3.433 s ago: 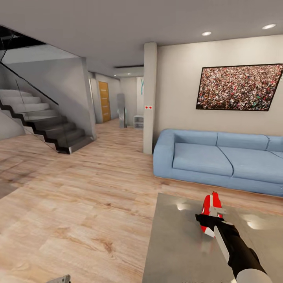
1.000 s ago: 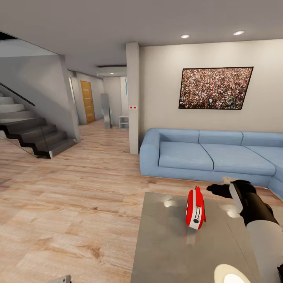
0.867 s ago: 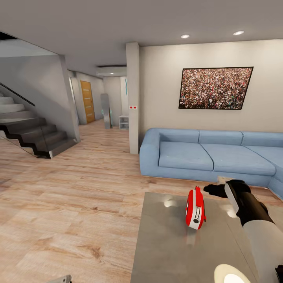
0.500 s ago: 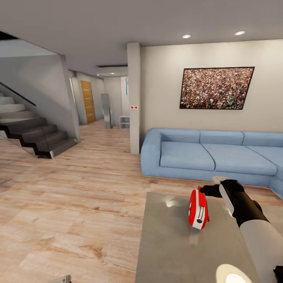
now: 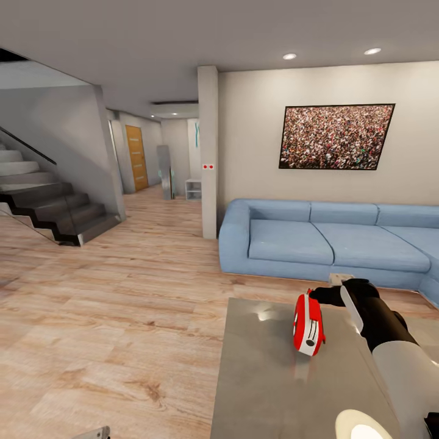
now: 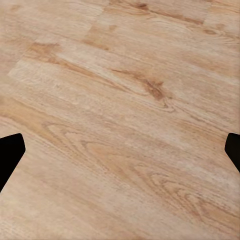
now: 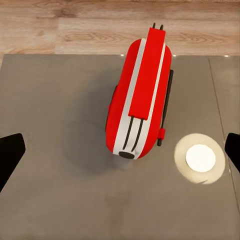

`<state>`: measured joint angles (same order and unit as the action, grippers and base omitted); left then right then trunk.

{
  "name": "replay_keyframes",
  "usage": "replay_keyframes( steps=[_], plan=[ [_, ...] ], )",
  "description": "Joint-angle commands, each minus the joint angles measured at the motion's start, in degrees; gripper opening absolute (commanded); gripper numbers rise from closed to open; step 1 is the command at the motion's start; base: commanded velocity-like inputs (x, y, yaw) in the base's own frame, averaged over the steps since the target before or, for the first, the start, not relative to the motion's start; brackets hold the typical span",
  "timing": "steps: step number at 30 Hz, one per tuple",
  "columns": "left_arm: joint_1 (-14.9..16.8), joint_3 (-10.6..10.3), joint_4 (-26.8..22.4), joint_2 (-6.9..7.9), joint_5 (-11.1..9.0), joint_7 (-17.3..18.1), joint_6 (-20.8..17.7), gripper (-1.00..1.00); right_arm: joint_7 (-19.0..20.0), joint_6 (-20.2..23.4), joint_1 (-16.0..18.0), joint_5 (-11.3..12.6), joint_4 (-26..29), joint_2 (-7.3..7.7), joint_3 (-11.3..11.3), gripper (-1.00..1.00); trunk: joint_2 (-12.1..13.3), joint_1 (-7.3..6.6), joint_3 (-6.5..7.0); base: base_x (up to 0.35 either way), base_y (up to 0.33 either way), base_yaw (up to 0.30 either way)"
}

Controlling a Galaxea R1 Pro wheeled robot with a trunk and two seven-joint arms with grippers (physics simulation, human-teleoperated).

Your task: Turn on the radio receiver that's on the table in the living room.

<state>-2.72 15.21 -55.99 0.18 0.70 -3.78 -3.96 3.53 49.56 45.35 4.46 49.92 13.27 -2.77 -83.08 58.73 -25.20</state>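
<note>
The radio (image 5: 308,324) stands upright near the far left part of the glossy grey table (image 5: 268,390), in a living room with a light wood plank floor (image 5: 122,317), a blue sofa (image 5: 323,244) and a framed crowd picture (image 5: 336,136). Its long axis runs away from the robot toward the sofa, thin edge up. It is red with white-grey sides and a dark knob at its near end. The right tool (image 7: 120,150) hangs above it, fingers wide apart; the left tool (image 6: 120,150), also spread, faces the floor
</note>
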Motion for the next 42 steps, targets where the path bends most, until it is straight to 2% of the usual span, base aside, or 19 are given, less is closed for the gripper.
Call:
replay_keyframes(
  steps=[1,13,36,42],
  plan=[
    [0.00,0.00,0.00,0.00,0.00,0.00,0.00,1.00,-0.01,-0.06,0.00,-0.02,0.00,0.00,0.08,1.00,0.00,0.00,0.00,0.000,0.000,0.000],
    [0.00,0.00,0.00,0.00,0.00,0.00,0.00,1.00,-0.14,-0.13,0.00,0.00,0.00,0.00,-0.04,1.00,0.00,0.00,0.00,0.000,0.000,0.000],
    [0.00,0.00,0.00,0.03,0.00,-0.09,-0.09,1.00,-0.58,0.00,0.00,0.28,-0.82,0.06,-0.19,1.00,0.00,0.00,0.00,0.081,0.000,0.000],
    [0.00,0.00,0.00,0.01,0.00,-0.09,-0.09,1.00,-0.25,0.01,0.00,0.29,-1.50,0.09,-1.98,1.00,0.00,0.00,0.00,0.090,0.000,0.000]
  ],
)
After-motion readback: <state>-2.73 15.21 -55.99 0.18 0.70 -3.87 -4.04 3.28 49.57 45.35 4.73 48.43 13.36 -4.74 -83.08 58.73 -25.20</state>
